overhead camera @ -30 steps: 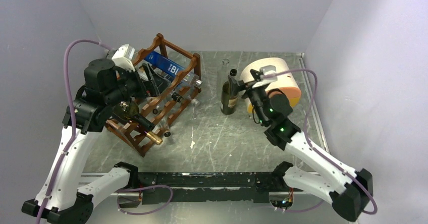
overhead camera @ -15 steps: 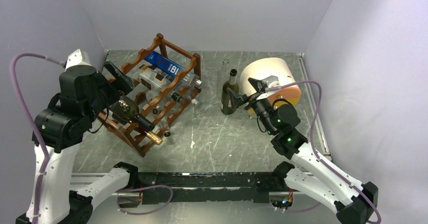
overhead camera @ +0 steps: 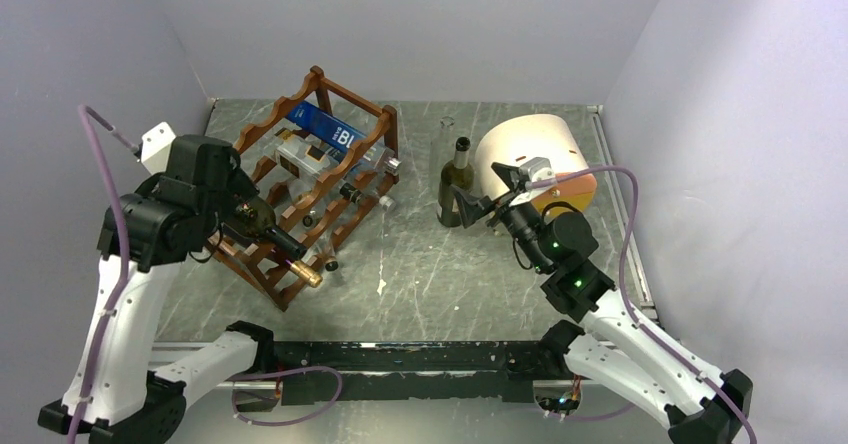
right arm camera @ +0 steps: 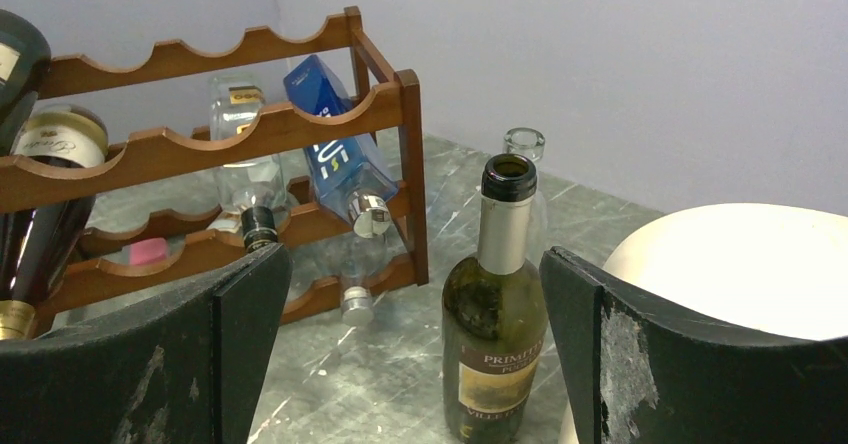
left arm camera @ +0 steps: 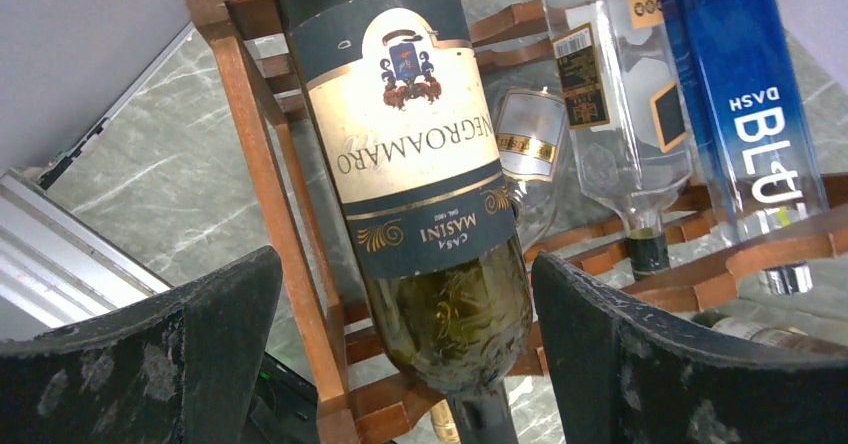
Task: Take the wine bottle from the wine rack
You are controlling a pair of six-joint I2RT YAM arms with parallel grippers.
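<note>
Left jaws (left arm camera: 405,262): spread wide, empty, one finger on either side of the lower body of a green wine bottle (left arm camera: 420,144) and clear of the glass.

The bottle's cream and dark label reads "NEGROAMARO" under a crest, with "MASINI" on the band below. The bottle lies in the wine rack (right arm camera: 410,164) at its left end, black neck sloping down toward the near edge of the table (overhead camera: 420,264). The glass looks see-through at the shoulder.

The rack is reddish-brown wood with scalloped rails on posts, set at an angle on the left rear of the table. To the right in it are a clear bottle (left arm camera: 610,114) with a black-and-gold label, neck down, then a blue bottle (left arm camera: 750,94) marked "DASH" and "BLU", silver cap down.

Right of the rack, a second green wine bottle (right arm camera: 495,334) stands upright on the table, mouth uncorked. Its label starts "PRIMIT"; the rest is unreadable.

Right jaws (right arm camera: 412,264): wide apart, empty, facing this bottle, not touching it.

A cream-and-orange drum box (overhead camera: 530,144) sits just beside the bottle, on the right.
</note>
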